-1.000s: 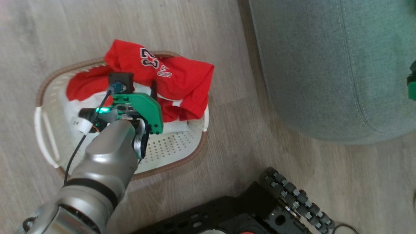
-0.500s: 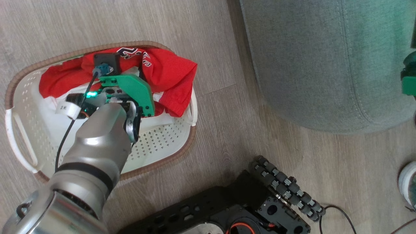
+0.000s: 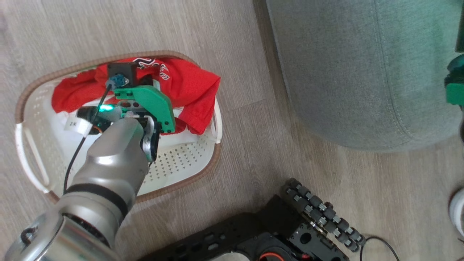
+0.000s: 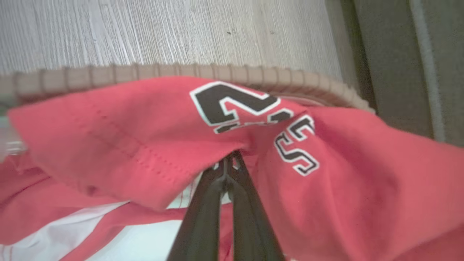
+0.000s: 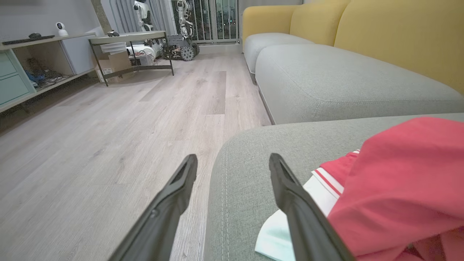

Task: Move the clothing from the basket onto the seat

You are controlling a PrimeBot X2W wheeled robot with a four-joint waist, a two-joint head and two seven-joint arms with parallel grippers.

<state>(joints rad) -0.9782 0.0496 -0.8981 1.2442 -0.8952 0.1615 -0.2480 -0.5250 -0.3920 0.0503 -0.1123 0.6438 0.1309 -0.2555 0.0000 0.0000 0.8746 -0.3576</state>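
Two claws, two very different stories. Our left claw (image 4: pixel 227 161) is down in the basket (image 3: pixel 188 174), fingers pressed together and pinching a fold of the red jersey (image 4: pixel 145 123) right at their tips. The left wrist view gives us what the head view hides. A black-and-white "2" and a few letters are printed just above and right of the tips, the basket's brown rim curves close behind the fabric, and white-striped red cloth lies under the fingers.

From the head view we get the silver forearm (image 3: pixel 112 159) and green wrist bracket (image 3: pixel 152 105) sitting over the heap, so the fingertips are covered there. The jersey spills over the rim on the claw's right. The seat (image 3: pixel 362 72) is well off to that same side, across wood floor (image 3: pixel 253 145).

Our right claw (image 5: pixel 232 161) is spread wide open above the seat's corner. Its wrist view adds another red garment (image 5: pixel 398 174) with white trim lying on the cushion, just right of the right-hand finger.
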